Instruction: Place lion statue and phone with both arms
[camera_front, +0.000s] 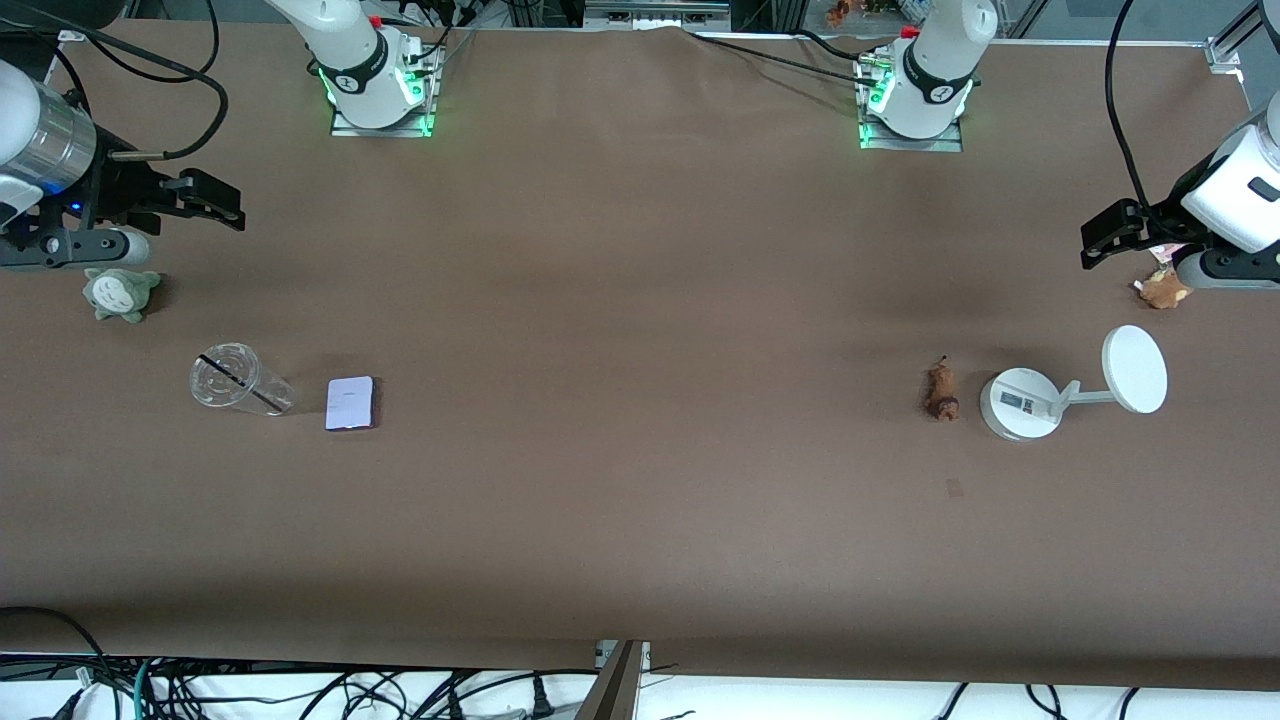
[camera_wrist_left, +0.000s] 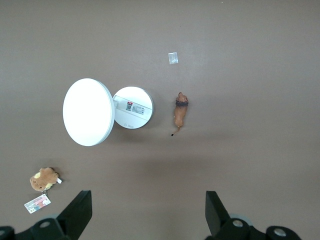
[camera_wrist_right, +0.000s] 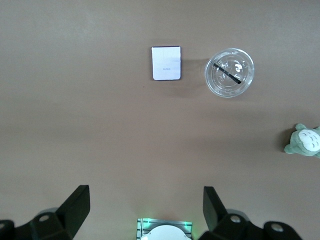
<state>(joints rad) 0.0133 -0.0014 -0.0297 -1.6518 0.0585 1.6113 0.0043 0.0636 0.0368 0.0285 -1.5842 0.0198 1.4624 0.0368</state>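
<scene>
The lion statue (camera_front: 941, 391) is a tiny orange-brown figurine lying on the brown table beside a white stand, toward the left arm's end. It also shows in the left wrist view (camera_wrist_left: 180, 112). The phone (camera_front: 350, 403) is a pale-lavender slab lying flat beside a clear cup, toward the right arm's end. It also shows in the right wrist view (camera_wrist_right: 166, 63). My left gripper (camera_front: 1110, 235) is open and empty, up over the table edge near the tan plush; its jaws stand wide apart in its wrist view (camera_wrist_left: 148, 210). My right gripper (camera_front: 215, 200) is open and empty above the grey-green plush (camera_wrist_right: 146, 197).
A white round-based stand (camera_front: 1020, 402) with a disc (camera_front: 1135, 368) stands beside the lion. A tan plush with a tag (camera_front: 1162, 290) lies under the left gripper. A clear plastic cup (camera_front: 228, 378) lies beside the phone. A grey-green plush (camera_front: 120, 292) sits farther from the front camera than the cup.
</scene>
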